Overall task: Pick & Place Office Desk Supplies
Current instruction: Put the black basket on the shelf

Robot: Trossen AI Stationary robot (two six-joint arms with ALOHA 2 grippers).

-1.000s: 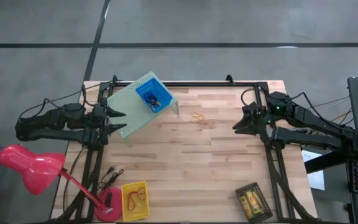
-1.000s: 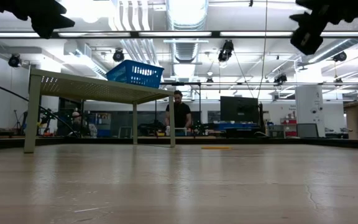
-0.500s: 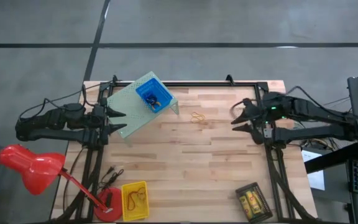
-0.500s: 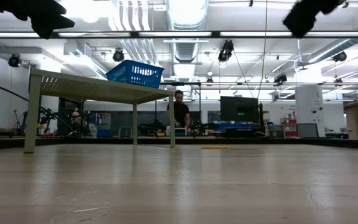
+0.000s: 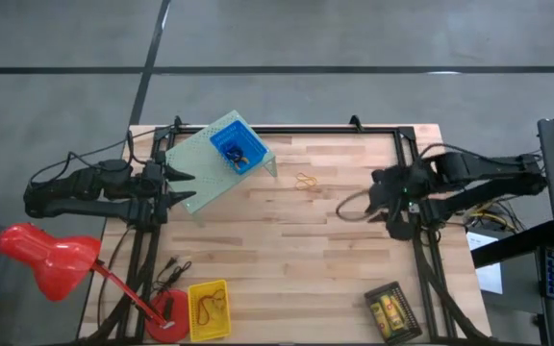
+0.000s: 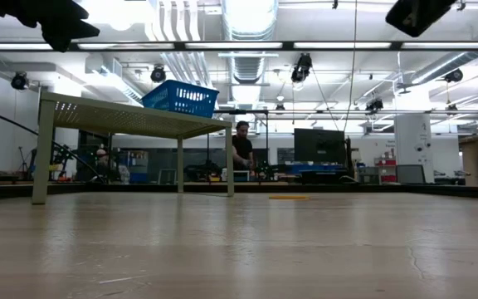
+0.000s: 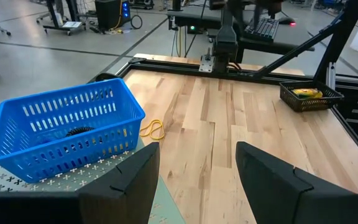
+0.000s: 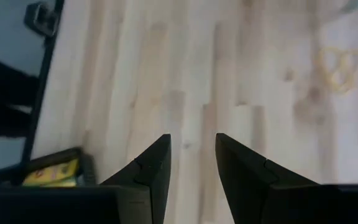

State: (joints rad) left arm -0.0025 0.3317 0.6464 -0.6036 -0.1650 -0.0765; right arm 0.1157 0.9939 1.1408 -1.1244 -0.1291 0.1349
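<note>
Tan rubber bands [image 5: 306,182] lie loose on the wooden table, also showing in the left wrist view [image 7: 154,129] and, blurred, in the right wrist view [image 8: 340,67]. Yellow-gold pieces [image 5: 390,311] sit in a black bin [image 5: 393,312] at the near right corner. A blue bin [image 5: 238,149] with a dark ring [image 7: 79,132] inside stands on the pale green riser [image 5: 205,173]. My right gripper [image 5: 352,209] is open above the table, right of the rubber bands. My left gripper [image 5: 176,187] waits open at the riser's left end.
A yellow bin [image 5: 209,309] and a red desk lamp [image 5: 56,259] stand at the near left corner. Black frame rails [image 5: 421,259] run along the table's sides. Bare wood lies between the rubber bands and the near edge. A person [image 6: 241,149] stands far behind the table.
My right gripper has turned and moved slightly toward the near edge, and is blurred by the motion. The left arm and every object have stayed where they were.
</note>
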